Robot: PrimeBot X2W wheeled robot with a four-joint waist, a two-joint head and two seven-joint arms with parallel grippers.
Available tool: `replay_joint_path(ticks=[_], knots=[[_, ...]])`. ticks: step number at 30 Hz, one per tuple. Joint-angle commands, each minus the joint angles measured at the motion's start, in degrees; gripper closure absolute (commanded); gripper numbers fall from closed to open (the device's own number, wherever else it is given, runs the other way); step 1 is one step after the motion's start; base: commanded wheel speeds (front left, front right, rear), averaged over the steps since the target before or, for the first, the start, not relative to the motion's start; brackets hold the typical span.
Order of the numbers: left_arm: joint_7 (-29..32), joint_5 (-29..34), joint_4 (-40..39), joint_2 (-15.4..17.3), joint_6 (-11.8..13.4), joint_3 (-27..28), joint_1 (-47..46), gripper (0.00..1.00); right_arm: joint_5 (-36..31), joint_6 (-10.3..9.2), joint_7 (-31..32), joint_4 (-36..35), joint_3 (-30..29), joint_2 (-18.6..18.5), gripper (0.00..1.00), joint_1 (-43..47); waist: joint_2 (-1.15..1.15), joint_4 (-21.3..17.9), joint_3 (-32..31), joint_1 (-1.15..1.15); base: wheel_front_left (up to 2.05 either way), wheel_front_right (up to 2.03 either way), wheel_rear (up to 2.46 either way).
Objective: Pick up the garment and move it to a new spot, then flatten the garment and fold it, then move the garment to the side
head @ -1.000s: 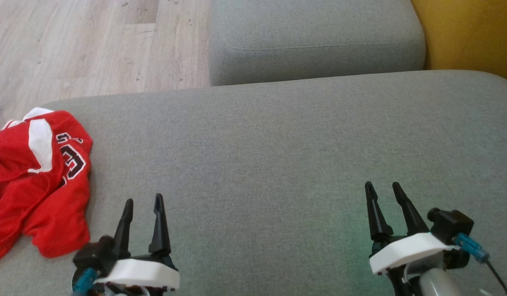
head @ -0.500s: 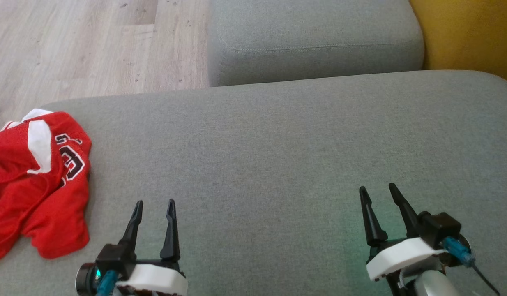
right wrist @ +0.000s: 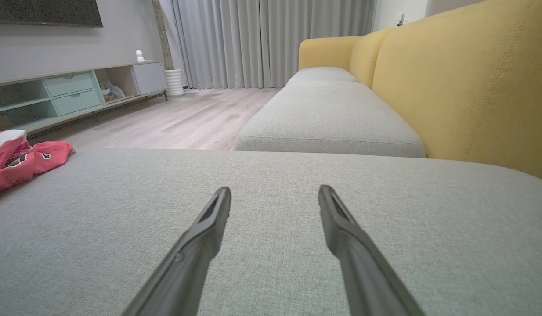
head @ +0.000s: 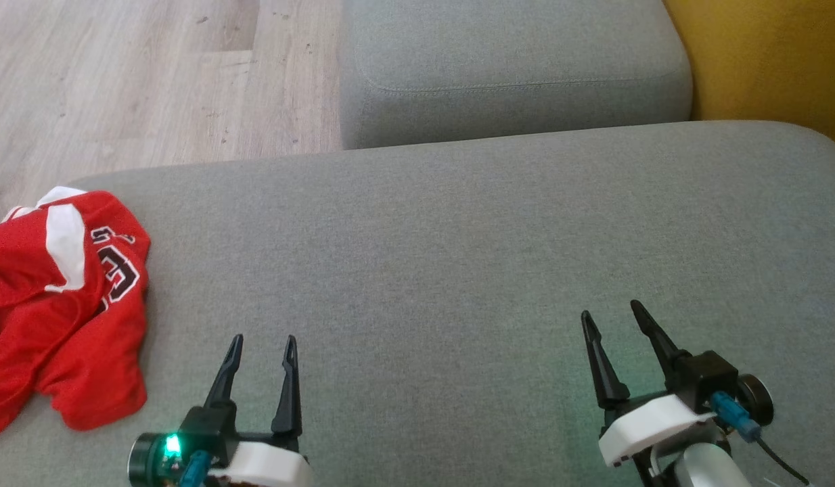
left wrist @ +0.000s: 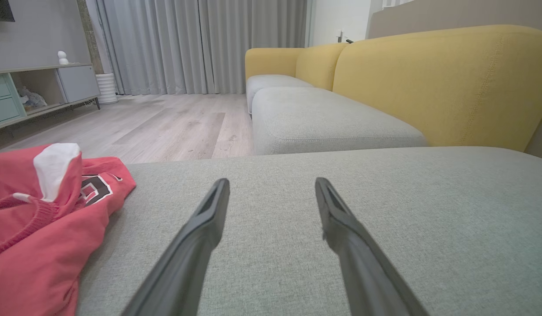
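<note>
garment (head: 52, 318): cut by left edge | print (head: 118, 272): partly folded under, perhaps digits | white object (left wrist: 62, 57): too small

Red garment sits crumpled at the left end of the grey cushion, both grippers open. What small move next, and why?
Probably swing the left gripper leftward toward the red garment's near edge. Its jaws stand open over the grey cushion, holding nothing, and the garment lies bunched just to its left. The right gripper is far off on the other side.
</note>
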Motion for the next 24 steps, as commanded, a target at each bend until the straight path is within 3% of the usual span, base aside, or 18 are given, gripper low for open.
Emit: replay_joint_path(ticks=[1,16,24], knots=[[-0.7,0.1,-1.5,0.4,0.4,1.6,-3.0,0.00,-0.3,0.44,-0.7,-1.5,1.4,-0.4,0.00,-2.7,0.00,0.0,0.0,0.00,0.00,0.00,0.00],[-0.7,-0.3,-0.4,0.4,0.7,1.4,-3.0,0.00,0.4,0.44,-0.7,-0.6,0.9,-0.4,0.00,-2.1,0.00,0.7,-0.3,0.00,0.00,0.00,0.00],[-0.7,-0.1,-0.5,0.4,1.1,0.9,-4.1,0.00,0.3,0.44,-0.7,-0.8,0.5,-0.4,0.00,-1.9,0.00,7.3,0.9,0.00,0.00,0.00,0.00]])
